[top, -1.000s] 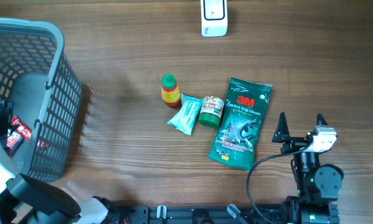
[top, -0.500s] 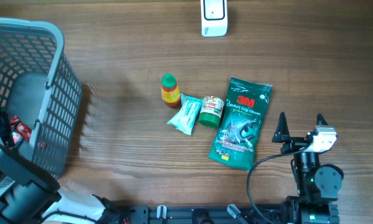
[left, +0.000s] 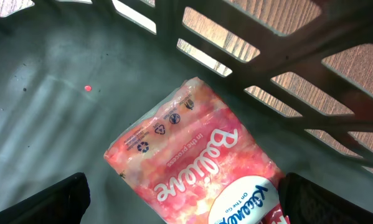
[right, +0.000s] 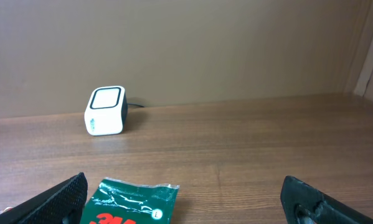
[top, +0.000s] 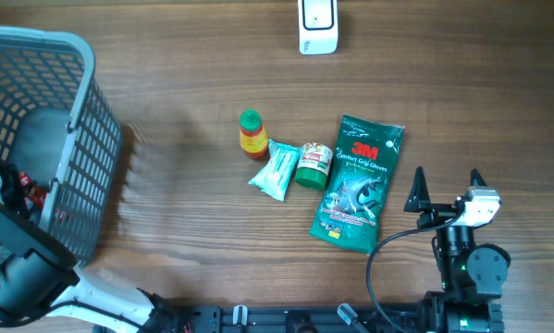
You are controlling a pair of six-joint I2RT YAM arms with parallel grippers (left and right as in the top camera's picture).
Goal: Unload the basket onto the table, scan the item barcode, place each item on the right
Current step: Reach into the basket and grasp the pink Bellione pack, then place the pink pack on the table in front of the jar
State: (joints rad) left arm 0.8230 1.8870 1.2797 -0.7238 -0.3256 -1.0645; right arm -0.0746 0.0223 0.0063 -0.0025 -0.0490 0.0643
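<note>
Pink pouch (left: 192,162) lies flat inside the grey basket (top: 96,176).

1. Pink pouch (left: 192,162), lying between the left fingers (left: 43,202): glossy, crinkled plastic film.
2. Basket (left: 49,93), under and beyond those fingers: grey matt plastic, its floor scuffed and speckled, its lattice wall smooth.
3. Green glove pack (right: 133,202), on the table to the left of the right fingers (right: 55,199): shiny, wrinkled plastic film.
4. Scanner (right: 105,111), far ahead of the right fingers: smooth white plastic with a glossy face.
5. Table (right: 248,155): brown wood grain, smooth, low sheen.
6. Both pairs of fingers: black, matt.
</note>
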